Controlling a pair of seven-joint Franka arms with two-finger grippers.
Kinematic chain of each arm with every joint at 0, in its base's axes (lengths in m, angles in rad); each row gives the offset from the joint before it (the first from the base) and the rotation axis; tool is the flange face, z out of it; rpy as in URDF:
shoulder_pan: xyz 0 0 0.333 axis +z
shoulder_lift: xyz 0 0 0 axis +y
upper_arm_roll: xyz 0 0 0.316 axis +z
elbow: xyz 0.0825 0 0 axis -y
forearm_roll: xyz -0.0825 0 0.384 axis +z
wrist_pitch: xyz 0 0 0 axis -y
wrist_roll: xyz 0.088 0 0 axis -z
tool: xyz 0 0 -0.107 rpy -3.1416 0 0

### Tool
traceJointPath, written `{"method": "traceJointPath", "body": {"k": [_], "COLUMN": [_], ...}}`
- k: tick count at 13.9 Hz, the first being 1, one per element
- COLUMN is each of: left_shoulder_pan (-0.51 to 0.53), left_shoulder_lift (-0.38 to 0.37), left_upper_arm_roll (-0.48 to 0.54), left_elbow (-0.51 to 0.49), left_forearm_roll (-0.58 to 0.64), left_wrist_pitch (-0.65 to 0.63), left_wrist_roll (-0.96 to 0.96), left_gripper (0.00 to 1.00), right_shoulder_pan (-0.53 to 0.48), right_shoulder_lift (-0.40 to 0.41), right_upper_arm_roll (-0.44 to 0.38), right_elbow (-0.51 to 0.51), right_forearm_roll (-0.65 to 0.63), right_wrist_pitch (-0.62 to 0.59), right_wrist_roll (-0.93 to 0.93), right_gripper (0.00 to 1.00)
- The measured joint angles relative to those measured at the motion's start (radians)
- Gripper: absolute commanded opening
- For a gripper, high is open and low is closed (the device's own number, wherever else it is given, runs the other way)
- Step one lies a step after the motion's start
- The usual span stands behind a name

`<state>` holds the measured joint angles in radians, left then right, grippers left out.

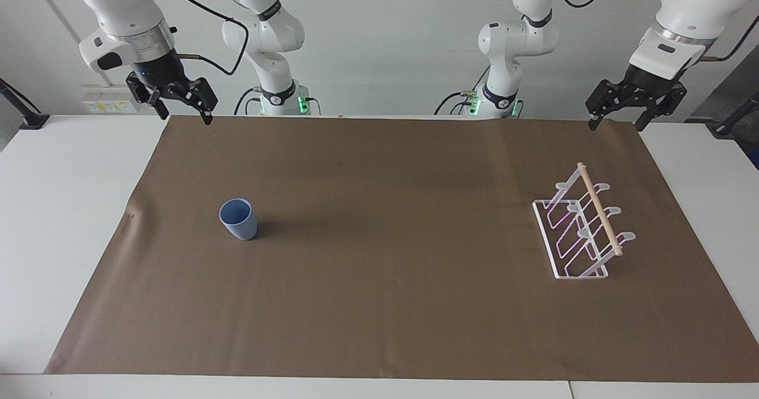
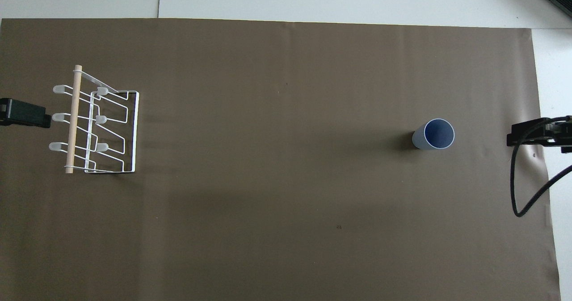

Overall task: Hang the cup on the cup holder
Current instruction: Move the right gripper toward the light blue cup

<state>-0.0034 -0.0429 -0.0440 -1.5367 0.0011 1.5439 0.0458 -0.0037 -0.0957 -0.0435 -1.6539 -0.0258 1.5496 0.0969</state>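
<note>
Brown paper covers my table (image 1: 71,221); cup (image 1: 239,219) stands upright mid-left of the facing frame, cup holder (image 1: 584,227) mid-right, well apart. Left tool (image 1: 614,123) and right tool (image 1: 185,114) both hang spread, holding nothing. Nothing's done yet: grab, carry, hang.

My light-blue cup (image 1: 239,219) stands upright, mouth open upward, toward my right arm's end of the desk. The white wire cup holder (image 1: 584,228), its wooden dowel (image 1: 600,208) running along the top, sits well apart toward my left arm's end, every prong bare.
</note>
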Motion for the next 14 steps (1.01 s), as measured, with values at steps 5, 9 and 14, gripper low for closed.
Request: {"method": "traceJointPath", "body": {"k": [5, 9, 14], "left_shoulder_pan": [0.000, 0.000, 0.000], "left_shoulder_lift": [-0.002, -0.002, -0.002], "left_upper_arm_roll": [0.000, -0.001, -0.002], "left_elbow": [0.000, 0.000, 0.000], "left_forearm_roll": [0.000, 0.000, 0.000], "left_wrist_pitch": [0.001, 0.001, 0.001], "left_wrist_roll": [0.000, 0.000, 0.000], "left_gripper": [1.00, 1.00, 1.00], "right_shoulder_pan": [0.000, 0.000, 0.001], "right_shoulder_lift": [0.000, 0.000, 0.000], "right_upper_arm_roll": [0.000, 0.000, 0.000], "right_elbow": [0.000, 0.000, -0.007], "right_forearm_roll": [0.000, 0.000, 0.000], "right_wrist_pitch": [0.000, 0.002, 0.030], "right_wrist_roll": [0.000, 0.000, 0.000], "right_gripper": [1.00, 1.00, 1.00]}}
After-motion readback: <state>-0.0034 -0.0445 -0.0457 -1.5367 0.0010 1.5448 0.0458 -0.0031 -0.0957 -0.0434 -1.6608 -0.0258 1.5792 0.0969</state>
